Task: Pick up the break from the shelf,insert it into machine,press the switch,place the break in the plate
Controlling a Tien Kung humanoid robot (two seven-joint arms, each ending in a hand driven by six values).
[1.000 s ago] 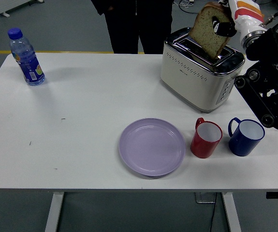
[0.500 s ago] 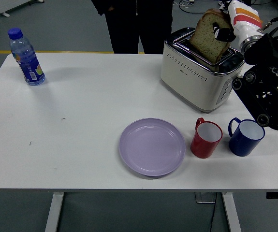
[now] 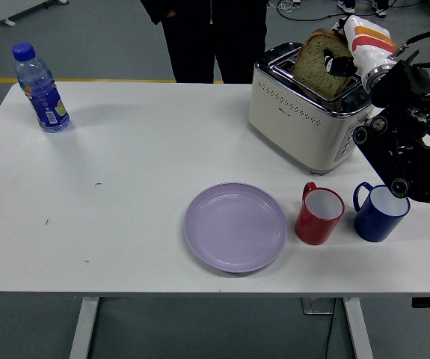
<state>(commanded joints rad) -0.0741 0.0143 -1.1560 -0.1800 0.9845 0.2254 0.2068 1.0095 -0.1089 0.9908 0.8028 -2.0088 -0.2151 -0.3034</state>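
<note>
Got my right hand (image 3: 343, 61) pinching the brown slice of bread (image 3: 321, 64) up top, fingers clamped on it, so its bottom edge drops straight into a slot of the cream toaster (image 3: 304, 120) at the counter's far right.

The bread slice's (image 3: 321, 66) lower part is hidden inside the toaster (image 3: 308, 112). The person (image 3: 211, 37) at the far side is cut off above the waist.
</note>
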